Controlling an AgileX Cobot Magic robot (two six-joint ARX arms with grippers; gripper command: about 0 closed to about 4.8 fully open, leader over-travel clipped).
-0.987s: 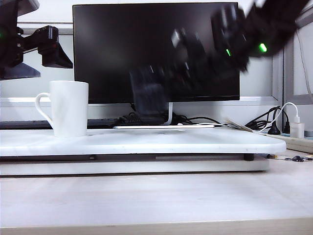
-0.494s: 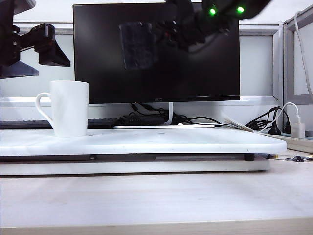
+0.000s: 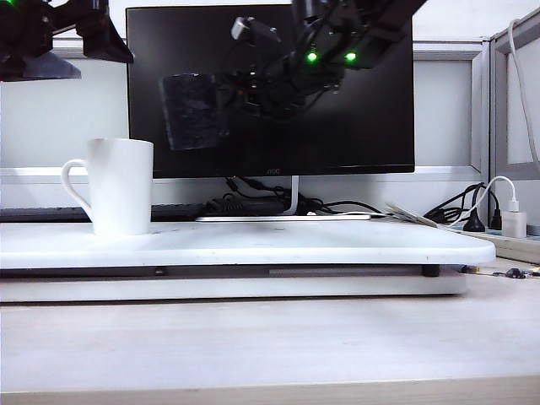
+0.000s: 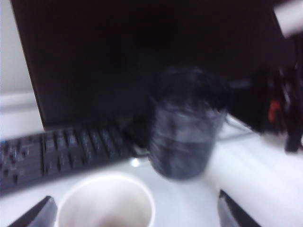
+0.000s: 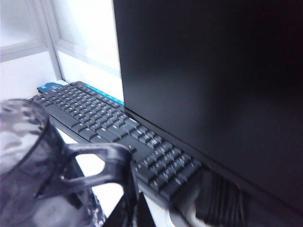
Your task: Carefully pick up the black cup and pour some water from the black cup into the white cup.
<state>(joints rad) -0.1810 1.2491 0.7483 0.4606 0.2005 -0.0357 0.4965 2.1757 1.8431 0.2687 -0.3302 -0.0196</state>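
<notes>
The white cup [image 3: 118,186] stands upright at the left of the white board [image 3: 337,245], handle to the left. The black cup [image 3: 192,111] hangs upright in the air just right of and above it, in front of the monitor. My right gripper [image 3: 243,91] is shut on its handle. In the right wrist view the black cup [image 5: 26,165] fills the corner and the gripper [image 5: 135,208] pinches the handle [image 5: 97,163]. My left gripper [image 3: 94,29] hovers open above the white cup. Its view shows the white cup's rim [image 4: 106,201] between the wide fingertips [image 4: 41,213], with the black cup [image 4: 184,130] beyond. No water shows.
A black monitor [image 3: 354,126] stands behind the board, with a black keyboard [image 5: 118,130] and cables [image 3: 253,205] at its foot. A power strip with a white charger [image 3: 511,221] lies at the far right. The wooden table [image 3: 270,346] runs along the front.
The right arm has lifted the black cup and carried it left, close to the white cup. The left gripper has risen above the white cup, still open.
</notes>
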